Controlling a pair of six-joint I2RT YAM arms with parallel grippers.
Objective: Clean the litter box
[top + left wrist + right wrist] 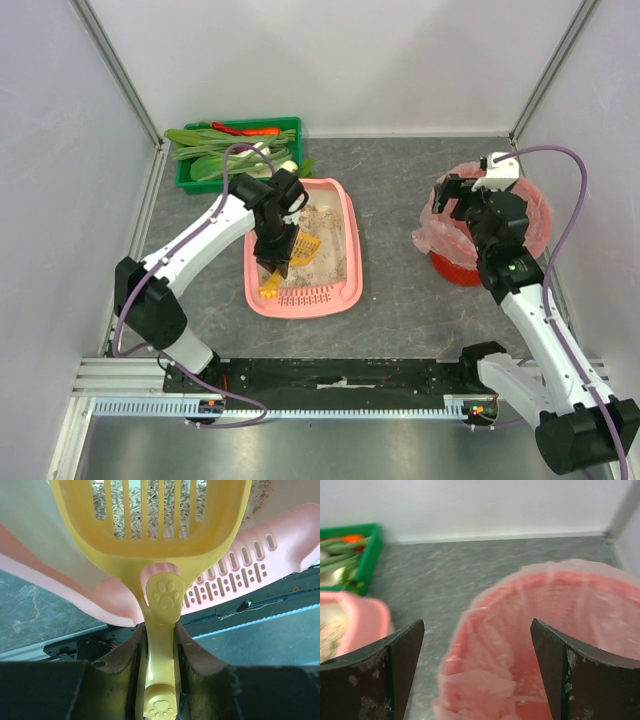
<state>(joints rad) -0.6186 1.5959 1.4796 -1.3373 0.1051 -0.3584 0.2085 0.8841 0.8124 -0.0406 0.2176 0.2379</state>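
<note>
We judge the litter box (352,262) stiff, litter-heavy, best gripped at its rim; left gripper (159,640) clamps the scoop (165,550), right gripper (477,670) gapes empty.

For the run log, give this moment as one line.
left gripper shut on yellow scoop over litter box | right gripper open above red bin

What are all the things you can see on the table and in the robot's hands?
litter box: one, pink, centre, sandy litter inside.
scoop: one, yellow, slotted, over the litter box.
crate: one, green, back left, holding vegetables.
bin: one, red with pink bag, right side.
left gripper: one, black, shut on the scoop handle.
right gripper: one, black, open over the bin.
</note>
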